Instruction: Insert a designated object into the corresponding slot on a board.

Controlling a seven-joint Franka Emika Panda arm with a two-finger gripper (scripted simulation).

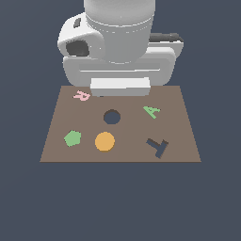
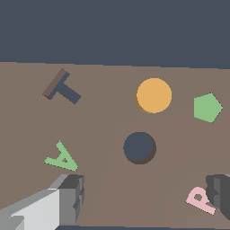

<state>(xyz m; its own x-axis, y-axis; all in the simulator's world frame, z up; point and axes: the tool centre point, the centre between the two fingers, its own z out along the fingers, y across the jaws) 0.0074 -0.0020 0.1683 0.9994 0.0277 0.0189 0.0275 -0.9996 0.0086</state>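
Gripper (image 2: 146, 197) wide open, holding nothing | orange disc (image 2: 154, 95) flat on the board (image 2: 103, 81), just past the round slot (image 2: 139, 148) | slot sits between gripper and disc, so reach over it

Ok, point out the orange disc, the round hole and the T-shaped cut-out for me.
orange disc (image 1: 104, 141): exterior view, centre of its top face.
round hole (image 1: 112, 116): exterior view, middle of the dark opening.
T-shaped cut-out (image 2: 61, 88): wrist view, where stem meets bar.
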